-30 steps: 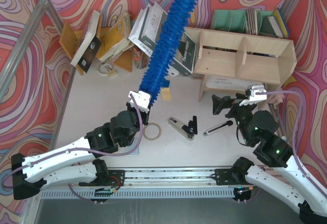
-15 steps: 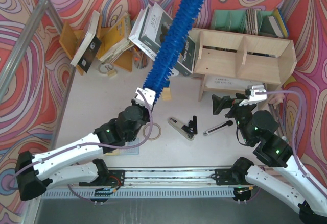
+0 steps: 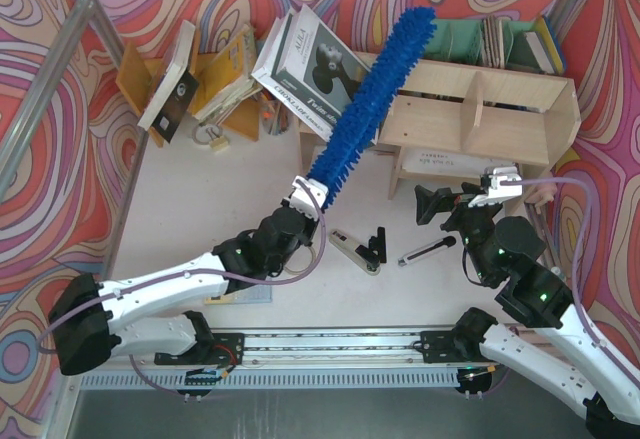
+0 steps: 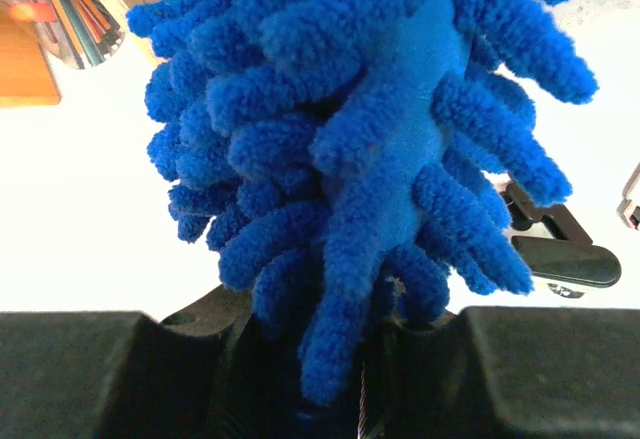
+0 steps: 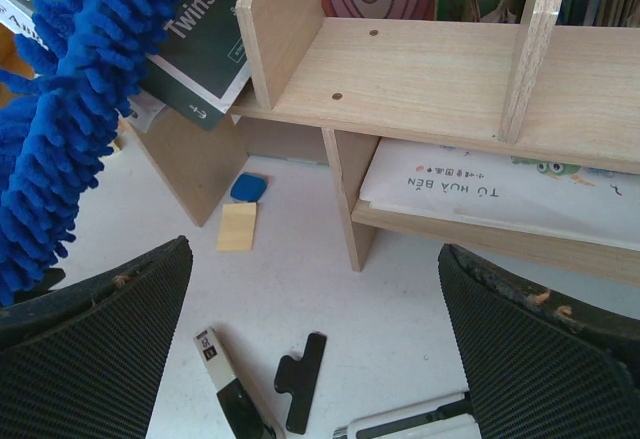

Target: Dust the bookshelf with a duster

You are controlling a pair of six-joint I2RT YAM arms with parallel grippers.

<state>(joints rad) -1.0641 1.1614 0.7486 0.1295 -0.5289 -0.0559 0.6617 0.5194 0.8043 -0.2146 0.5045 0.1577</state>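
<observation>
Left gripper (image 3: 306, 193): clamped on handle end of duster (image 3: 368, 101). Duster slants from table centre toward 1 o'clock. Fluffy head crosses leaning books (image 3: 305, 59), tip over far-left corner of bookshelf (image 3: 500, 124). Contact with shelf: cannot tell. Right gripper (image 3: 463, 195): jaws wide apart, holding nothing, at 6 o'clock of bookshelf, facing lower tier. Utility knife (image 3: 350, 249) flat on table (image 3: 200, 189), at 6 o'clock of right gripper.

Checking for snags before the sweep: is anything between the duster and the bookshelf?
Yes, books. The duster, in the left gripper, tilts over the bookshelf's left end; leaning books sit beneath it, beside that end.
</observation>
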